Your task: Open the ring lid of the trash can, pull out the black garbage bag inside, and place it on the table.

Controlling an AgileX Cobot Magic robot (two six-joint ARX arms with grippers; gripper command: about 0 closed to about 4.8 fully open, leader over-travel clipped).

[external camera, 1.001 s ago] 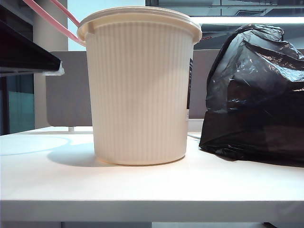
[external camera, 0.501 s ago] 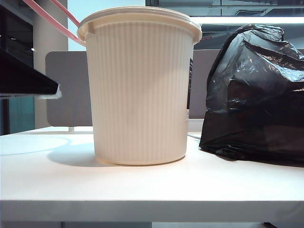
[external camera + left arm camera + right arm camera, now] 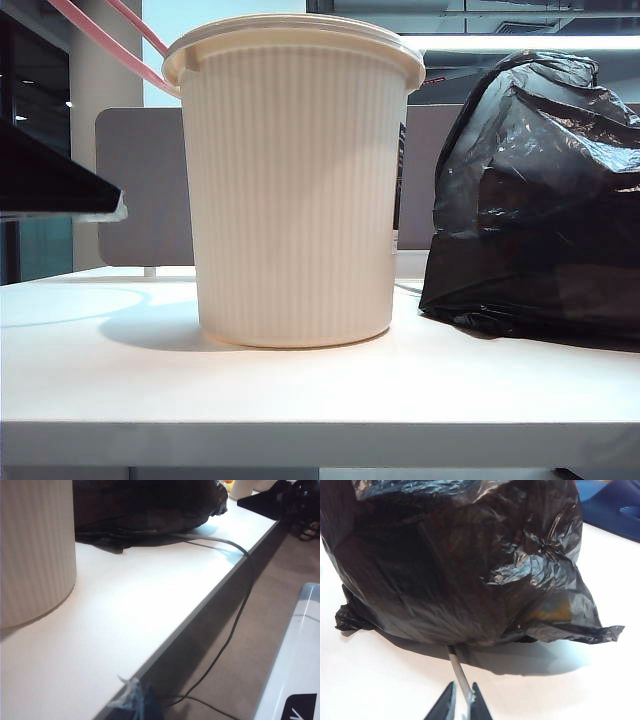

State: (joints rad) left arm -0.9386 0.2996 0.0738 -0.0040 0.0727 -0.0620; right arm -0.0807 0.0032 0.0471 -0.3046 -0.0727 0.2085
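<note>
The cream ribbed trash can stands mid-table, also seen in the left wrist view. The pale-pink ring lid is swung up behind its left rim. The crinkled black garbage bag rests on the white table to the can's right. My left gripper hangs shut and empty at the table's front left edge. My right gripper hovers just short of the bag, jaws slightly apart and holding nothing. It is out of the exterior view.
A grey cable runs from under the bag over the table edge; it shows through the right gripper's gap. A dark blue slipper lies beyond the bag. A grey partition panel stands behind the can.
In the exterior view my left gripper has sunk a little at the left edge. The can, the lid and the bag have not moved.
</note>
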